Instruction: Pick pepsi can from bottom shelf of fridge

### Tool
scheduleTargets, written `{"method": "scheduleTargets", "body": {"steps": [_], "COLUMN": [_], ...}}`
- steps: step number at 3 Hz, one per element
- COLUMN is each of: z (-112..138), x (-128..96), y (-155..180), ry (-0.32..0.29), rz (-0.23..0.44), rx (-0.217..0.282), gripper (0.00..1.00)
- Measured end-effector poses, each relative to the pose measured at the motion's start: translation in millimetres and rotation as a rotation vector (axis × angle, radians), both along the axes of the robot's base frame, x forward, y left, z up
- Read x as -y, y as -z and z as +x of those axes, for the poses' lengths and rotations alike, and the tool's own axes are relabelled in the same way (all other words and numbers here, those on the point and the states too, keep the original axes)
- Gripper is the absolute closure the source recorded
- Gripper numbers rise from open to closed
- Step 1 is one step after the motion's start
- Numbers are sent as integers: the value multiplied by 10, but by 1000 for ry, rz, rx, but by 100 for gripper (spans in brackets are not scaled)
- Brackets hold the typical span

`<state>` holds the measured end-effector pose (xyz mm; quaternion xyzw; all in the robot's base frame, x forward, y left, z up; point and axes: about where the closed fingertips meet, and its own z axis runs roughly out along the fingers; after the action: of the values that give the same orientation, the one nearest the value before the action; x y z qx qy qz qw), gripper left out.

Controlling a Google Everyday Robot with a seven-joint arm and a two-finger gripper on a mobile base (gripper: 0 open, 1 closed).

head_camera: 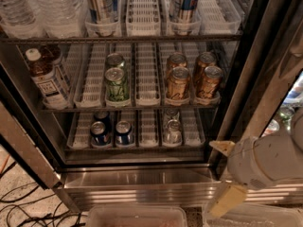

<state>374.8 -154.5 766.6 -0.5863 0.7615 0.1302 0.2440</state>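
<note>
The fridge [239, 98] stands open in front of me. On its bottom shelf [137, 149] two dark blue pepsi cans [99, 133] stand side by side at the front left, with a third behind them. Silver cans [173, 131] stand in a lane to their right. My gripper [213, 179] is at the lower right, outside the fridge and in front of its stainless base [137, 183]. Its yellowish fingers [228, 198] are spread open and empty. It is well to the right of and below the pepsi cans.
The middle shelf holds a green can [117, 83], gold-orange cans [178, 82] and a bottle [47, 77]. Water bottles [28, 8] and tall cans [102, 4] fill the top shelf. The fridge's steel side frame is at left. Cables [23, 207] and clear bins [137, 216] lie below.
</note>
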Motion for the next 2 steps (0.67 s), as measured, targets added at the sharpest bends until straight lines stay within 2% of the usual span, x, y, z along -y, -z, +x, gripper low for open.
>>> {"method": "scheduleTargets", "body": {"steps": [1,2], "z": [295,633], "x": [-494,-984], "y": [359,405], "ry": [-70,-206], "rz": [219,349], "rx": [63,192], "gripper": [0,0]}}
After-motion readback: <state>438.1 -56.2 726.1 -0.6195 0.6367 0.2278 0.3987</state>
